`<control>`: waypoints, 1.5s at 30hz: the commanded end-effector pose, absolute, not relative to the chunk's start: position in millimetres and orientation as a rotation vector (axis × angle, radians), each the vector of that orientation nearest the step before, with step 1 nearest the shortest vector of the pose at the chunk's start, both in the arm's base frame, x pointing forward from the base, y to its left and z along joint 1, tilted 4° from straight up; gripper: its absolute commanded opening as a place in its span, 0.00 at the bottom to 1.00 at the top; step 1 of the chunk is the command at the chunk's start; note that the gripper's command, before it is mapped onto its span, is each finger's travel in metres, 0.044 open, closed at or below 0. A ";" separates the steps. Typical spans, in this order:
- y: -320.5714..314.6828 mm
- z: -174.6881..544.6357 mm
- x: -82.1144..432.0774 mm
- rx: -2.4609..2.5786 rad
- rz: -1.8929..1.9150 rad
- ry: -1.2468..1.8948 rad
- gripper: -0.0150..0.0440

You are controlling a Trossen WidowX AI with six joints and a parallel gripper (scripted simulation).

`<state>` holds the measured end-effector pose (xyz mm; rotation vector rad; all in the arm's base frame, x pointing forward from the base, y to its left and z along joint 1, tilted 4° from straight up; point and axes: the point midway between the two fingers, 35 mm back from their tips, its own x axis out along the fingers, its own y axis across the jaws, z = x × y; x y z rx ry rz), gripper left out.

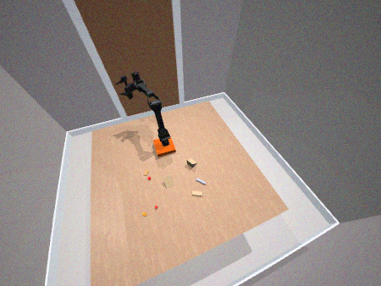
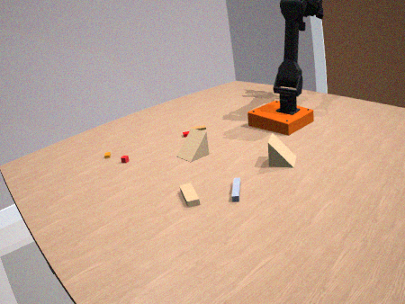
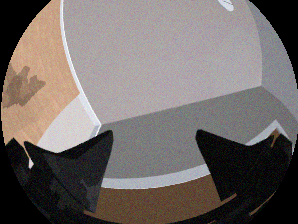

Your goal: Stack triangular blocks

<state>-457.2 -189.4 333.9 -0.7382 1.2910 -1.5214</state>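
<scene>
Two tan triangular blocks lie apart on the wooden table. One (image 2: 194,146) (image 1: 168,182) is near the table's middle. The other (image 2: 280,153) (image 1: 191,162) is closer to the arm's orange base (image 2: 281,117) (image 1: 164,147). My gripper (image 1: 129,80) is raised high above the table's far edge, well away from both blocks. It is open and empty; the wrist view shows the two fingertips (image 3: 154,156) spread wide with only wall and door between them.
A small tan flat block (image 2: 189,194), a pale blue bar (image 2: 236,189), two red cubes (image 2: 124,158) (image 2: 185,133) and two small orange pieces (image 2: 107,155) (image 2: 201,128) are scattered around the blocks. A white skirting (image 1: 279,161) borders the room's floor.
</scene>
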 end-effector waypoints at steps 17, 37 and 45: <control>-393.1 286.9 -288.4 -0.476 -1.242 0.915 1.00; -461.0 202.2 47.4 0.015 -0.695 0.799 1.00; -402.6 166.3 177.8 0.181 -0.465 0.924 1.00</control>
